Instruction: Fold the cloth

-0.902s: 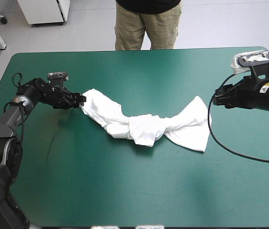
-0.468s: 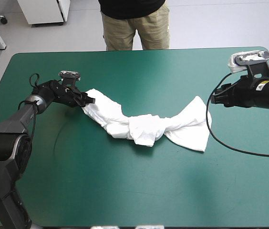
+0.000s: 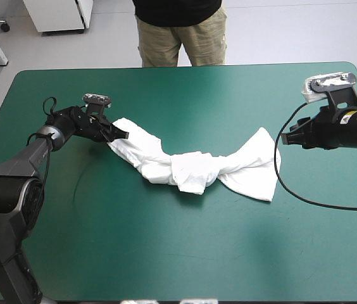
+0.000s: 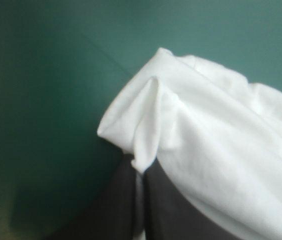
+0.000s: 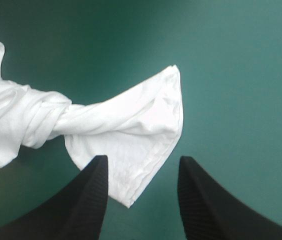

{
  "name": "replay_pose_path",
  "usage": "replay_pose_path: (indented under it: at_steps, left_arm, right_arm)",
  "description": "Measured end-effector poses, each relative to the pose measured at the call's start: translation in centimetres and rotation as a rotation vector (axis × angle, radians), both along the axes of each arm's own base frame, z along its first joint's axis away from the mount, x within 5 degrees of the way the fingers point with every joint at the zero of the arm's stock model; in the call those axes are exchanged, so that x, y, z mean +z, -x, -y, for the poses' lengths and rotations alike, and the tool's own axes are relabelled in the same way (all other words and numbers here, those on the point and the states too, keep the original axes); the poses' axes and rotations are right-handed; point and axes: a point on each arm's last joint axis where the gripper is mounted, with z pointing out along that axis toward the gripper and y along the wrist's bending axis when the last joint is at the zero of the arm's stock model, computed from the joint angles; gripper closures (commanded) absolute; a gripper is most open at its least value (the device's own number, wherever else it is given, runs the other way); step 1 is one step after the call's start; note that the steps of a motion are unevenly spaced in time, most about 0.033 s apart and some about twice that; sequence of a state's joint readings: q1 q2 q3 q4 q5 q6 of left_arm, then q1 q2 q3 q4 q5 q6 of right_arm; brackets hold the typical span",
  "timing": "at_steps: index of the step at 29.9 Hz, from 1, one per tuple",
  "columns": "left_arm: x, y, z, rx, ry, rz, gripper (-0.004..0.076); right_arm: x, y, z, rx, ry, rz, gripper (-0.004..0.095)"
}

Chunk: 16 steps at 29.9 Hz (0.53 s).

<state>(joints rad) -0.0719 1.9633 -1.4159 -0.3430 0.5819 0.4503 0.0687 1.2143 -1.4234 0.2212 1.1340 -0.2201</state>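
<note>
The white T-shirt lies twisted in a long band across the middle of the table, bunched at its centre. My left gripper is at the band's left end, shut on a fold of the T-shirt. In the left wrist view the black fingers meet under that fold at the left gripper. My right gripper hovers just off the band's right end, open. In the right wrist view the right gripper has a corner of the T-shirt lying just ahead of and between its fingers, untouched.
A wide stretch of teal-green cover runs from the T-shirt to the table's near edge. More bare cover lies between the T-shirt and the far edge.
My left gripper moved right onto the T-shirt's left end and shut on it. The right gripper's fingers narrowed a little and it drifted slightly toward the near edge. The T-shirt has barely shifted.
</note>
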Motion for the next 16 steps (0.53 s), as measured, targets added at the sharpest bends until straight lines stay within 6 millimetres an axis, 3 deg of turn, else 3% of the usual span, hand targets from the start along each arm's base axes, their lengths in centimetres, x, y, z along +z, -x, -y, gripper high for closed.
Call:
replay_pose_path:
  at_steps: [5, 16]
  left_arm:
    - [0.3, 0.4, 0.0, -0.014, -0.007, -0.026, 0.0733]
    - [0.4, 0.6, 0.0, -0.014, -0.006, -0.039, 0.0733]
  right_arm:
    - [-2.4, 0.6, -0.1, 0.003, -0.019, -0.075, 0.0494]
    - [-13.5, 0.8, -0.1, -0.052, -0.036, -0.293, 0.0494]
